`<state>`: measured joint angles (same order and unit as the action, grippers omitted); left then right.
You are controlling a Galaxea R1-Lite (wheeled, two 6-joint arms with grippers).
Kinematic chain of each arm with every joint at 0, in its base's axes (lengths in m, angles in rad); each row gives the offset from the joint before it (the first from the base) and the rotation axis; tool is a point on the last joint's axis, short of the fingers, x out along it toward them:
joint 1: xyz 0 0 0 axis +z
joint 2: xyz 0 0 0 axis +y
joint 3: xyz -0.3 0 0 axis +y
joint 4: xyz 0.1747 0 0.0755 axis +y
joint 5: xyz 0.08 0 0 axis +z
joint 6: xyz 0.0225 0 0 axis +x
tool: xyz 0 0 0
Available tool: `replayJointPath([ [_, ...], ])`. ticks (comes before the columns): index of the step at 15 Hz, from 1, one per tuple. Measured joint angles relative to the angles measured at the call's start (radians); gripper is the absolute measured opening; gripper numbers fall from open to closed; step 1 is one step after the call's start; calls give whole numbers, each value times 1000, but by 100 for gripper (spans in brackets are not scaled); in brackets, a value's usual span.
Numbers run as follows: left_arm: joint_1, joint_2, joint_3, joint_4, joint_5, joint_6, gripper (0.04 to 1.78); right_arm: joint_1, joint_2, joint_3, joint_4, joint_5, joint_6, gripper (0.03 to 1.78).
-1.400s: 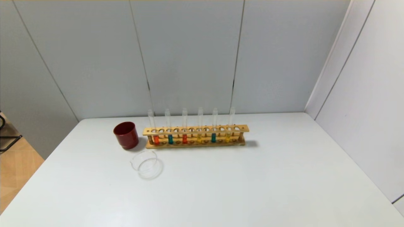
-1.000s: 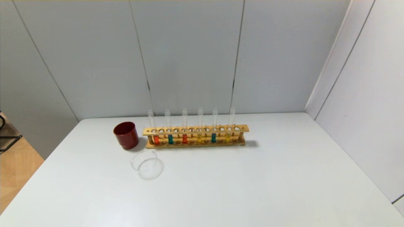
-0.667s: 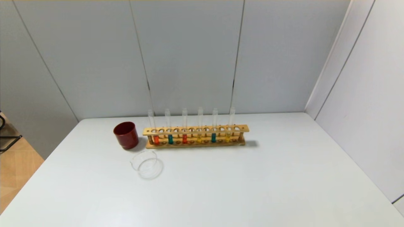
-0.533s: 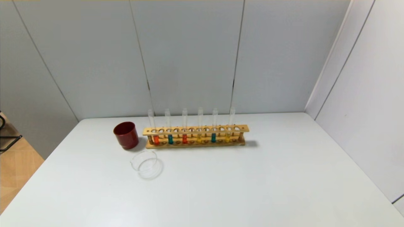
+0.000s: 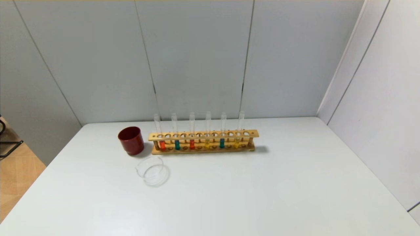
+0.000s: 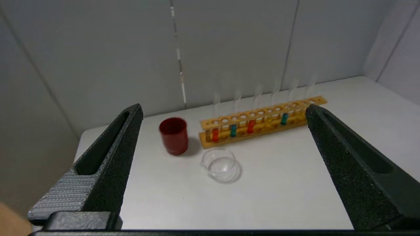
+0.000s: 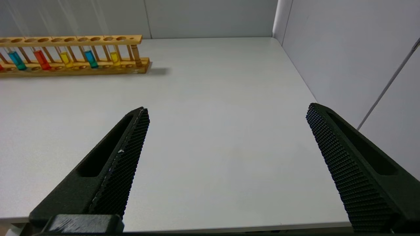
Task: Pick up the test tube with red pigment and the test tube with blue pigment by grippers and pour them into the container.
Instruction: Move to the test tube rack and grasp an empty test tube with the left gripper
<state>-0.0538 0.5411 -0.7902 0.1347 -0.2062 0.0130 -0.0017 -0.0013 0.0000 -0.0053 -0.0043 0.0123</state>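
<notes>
Both grippers' fingers (image 6: 121, 157) wide apart, empty

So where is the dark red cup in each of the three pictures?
Head view: the dark red cup stands on the table just off the left end of the wooden test tube rack, behind the glass dish.
Left wrist view: it shows beside the rack's end, between the left gripper's open fingers.
Right wrist view: not in it.
Shared landmark: the rack.

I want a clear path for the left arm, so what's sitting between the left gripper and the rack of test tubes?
In the left wrist view, the open left gripper faces the rack over white table; the glass container lies between them, the red cup beside it.
</notes>
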Motion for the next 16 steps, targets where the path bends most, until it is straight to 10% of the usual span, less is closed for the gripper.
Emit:
replayJointPath([
  [11, 65, 822, -115, -472, -478, -11, 175, 0, 0, 0, 0, 0, 0, 175],
  [16, 123, 1042, -112, -573, -513, -6, 175, 0, 0, 0, 0, -1, 0, 175],
])
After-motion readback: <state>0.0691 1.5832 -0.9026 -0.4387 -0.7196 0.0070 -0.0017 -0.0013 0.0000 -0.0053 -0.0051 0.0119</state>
